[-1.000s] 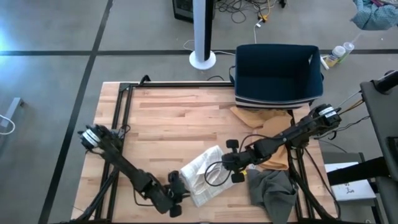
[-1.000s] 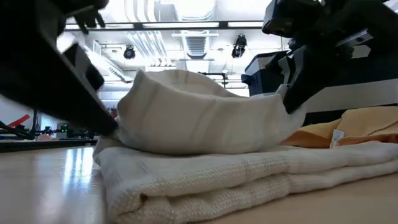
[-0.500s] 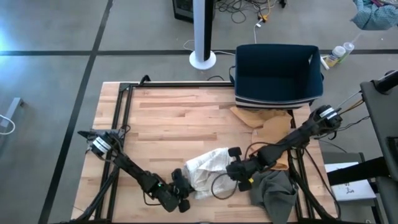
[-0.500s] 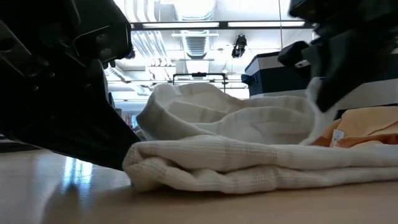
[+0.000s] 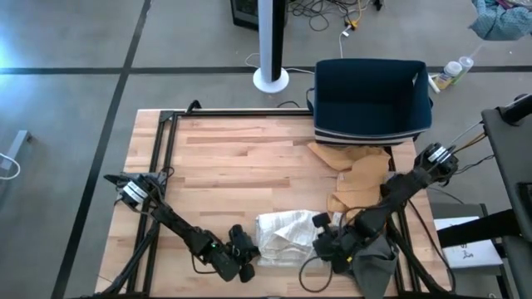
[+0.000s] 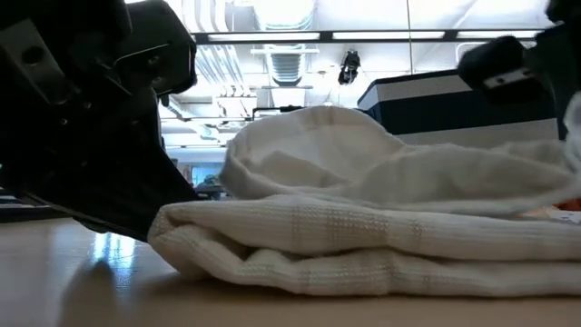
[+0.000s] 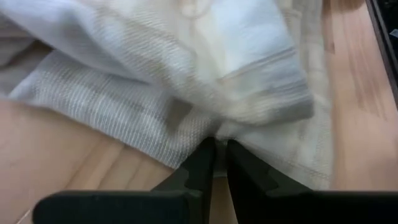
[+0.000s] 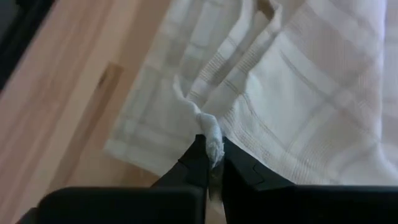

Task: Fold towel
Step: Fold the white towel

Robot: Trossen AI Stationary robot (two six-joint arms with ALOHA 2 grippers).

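Two tools pinch the cream woven towel (image 5: 287, 237), lying crosswise at the near edge of the wooden worktop (image 5: 241, 158): left tool (image 5: 246, 260) at its left end, right tool (image 5: 331, 246) opposite.

White towel (image 5: 287, 237) bunched btwn left gripper (image 5: 246, 253) & right gripper (image 5: 326, 239), near table front edge.

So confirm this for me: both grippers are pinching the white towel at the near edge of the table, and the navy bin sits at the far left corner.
One part is wrong. The navy bin sits at the far right corner, as the high view shows. The rest holds: the left gripper and the right gripper each pinch the white towel near the table's near edge.
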